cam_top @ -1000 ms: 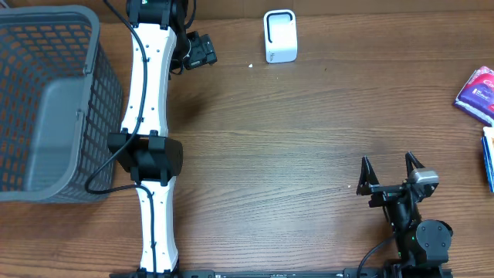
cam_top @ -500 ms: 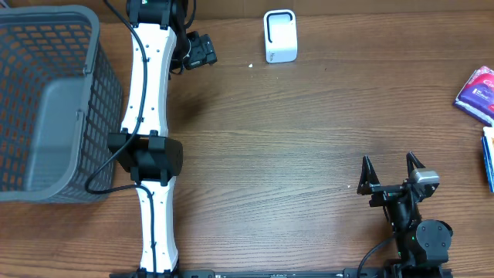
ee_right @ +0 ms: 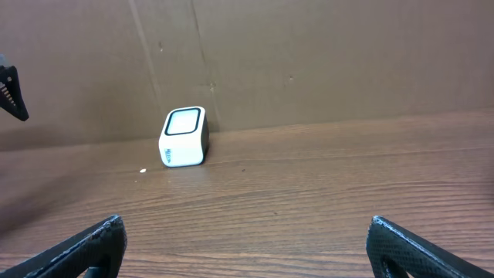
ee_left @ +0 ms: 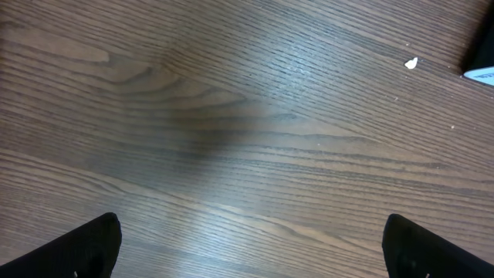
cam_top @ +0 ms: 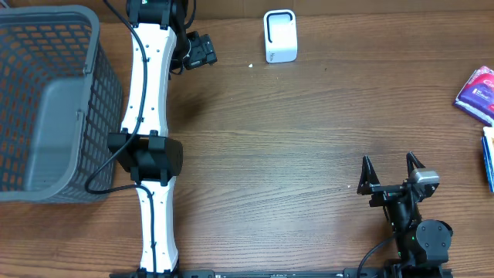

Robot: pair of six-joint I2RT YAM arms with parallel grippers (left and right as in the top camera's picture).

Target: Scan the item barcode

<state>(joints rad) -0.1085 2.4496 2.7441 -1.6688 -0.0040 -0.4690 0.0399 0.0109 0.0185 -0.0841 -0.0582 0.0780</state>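
A white barcode scanner (cam_top: 280, 36) stands at the back of the wooden table, its window facing forward in the right wrist view (ee_right: 184, 137). At the table's right edge lies a purple and red packet (cam_top: 477, 91), partly cut off by the frame. My left gripper (cam_top: 199, 50) hangs at the back, left of the scanner. Its jaws stand wide open over bare wood (ee_left: 251, 239). My right gripper (cam_top: 390, 168) is near the front right, open and empty, and it faces the scanner from afar (ee_right: 247, 239). Neither gripper touches anything.
A large grey mesh basket (cam_top: 46, 100) fills the left side. A blue item (cam_top: 489, 158) pokes in at the right edge below the packet. A small white crumb (cam_top: 251, 66) lies near the scanner. A cardboard wall (ee_right: 309, 54) backs the table.
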